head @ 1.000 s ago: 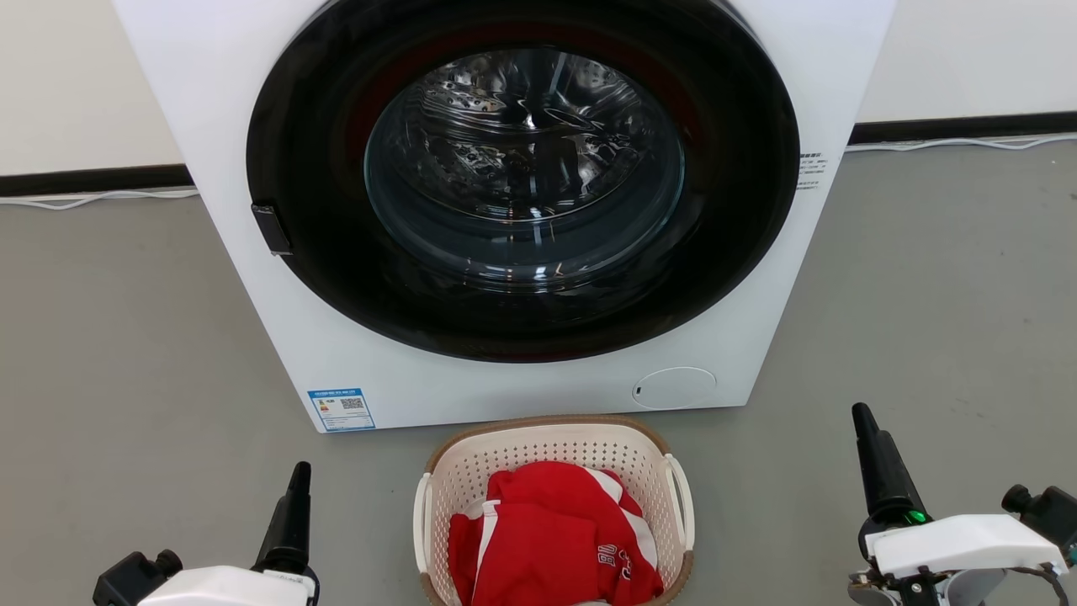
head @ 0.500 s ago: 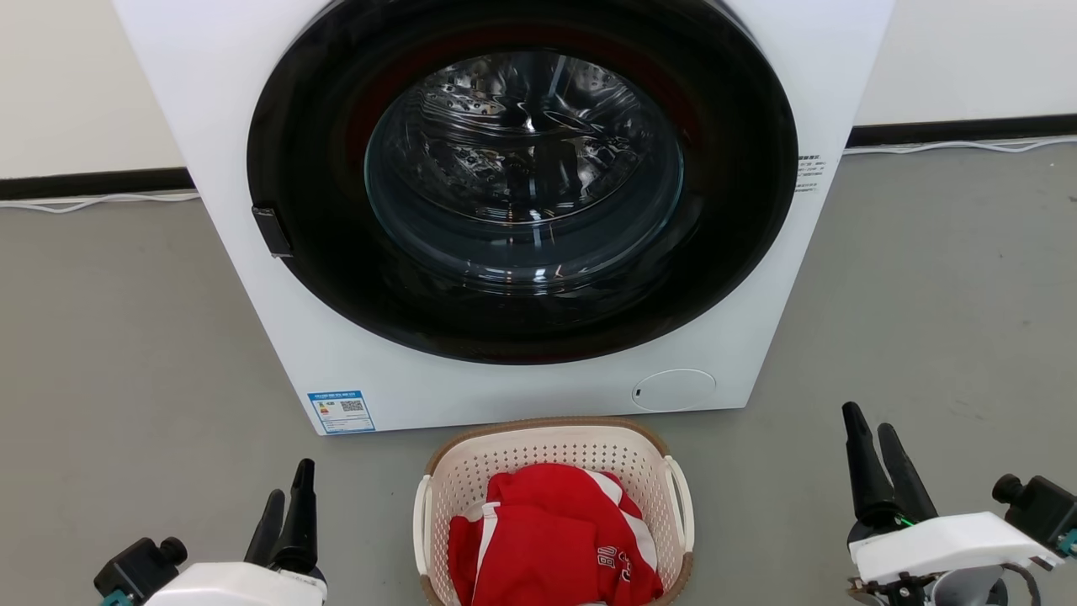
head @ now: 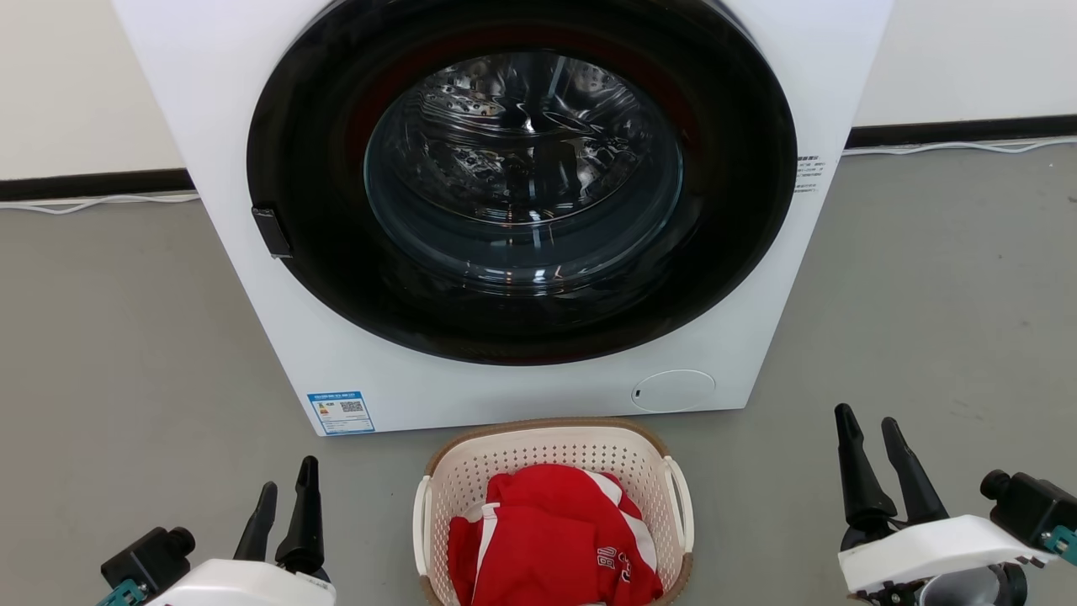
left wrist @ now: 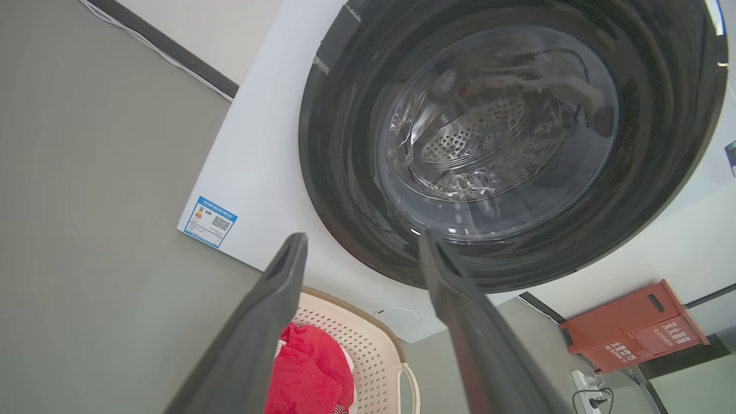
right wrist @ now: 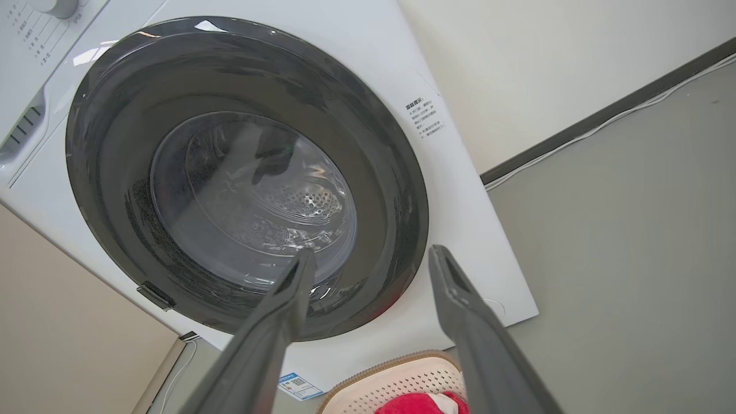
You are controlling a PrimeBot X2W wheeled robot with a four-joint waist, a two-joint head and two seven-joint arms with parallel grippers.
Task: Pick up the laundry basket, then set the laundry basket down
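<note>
Left pincer [head: 288,474]: fingers apart, empty; low at the robot's left, touching nothing
Right pincer [head: 865,416]: fingers apart, empty; low at the robot's right, touching nothing
Laundry basket [head: 547,446]: on the grey floor [head: 126,353] between the two pincers, nearer the left one; perforated cream plastic, brown rim
Load: red-and-white garment [head: 547,539] bunched inside; soft, probably light
Handling: likely light and fairly stiff; thin walls may flex, smooth plastic may slip
Hold: left loop handle [head: 421,522]; right loop handle [head: 683,503]; one pincer per loop should keep it level
Washing machine [head: 522,391]: front-loader, round door shut; just behind the basket
</note>
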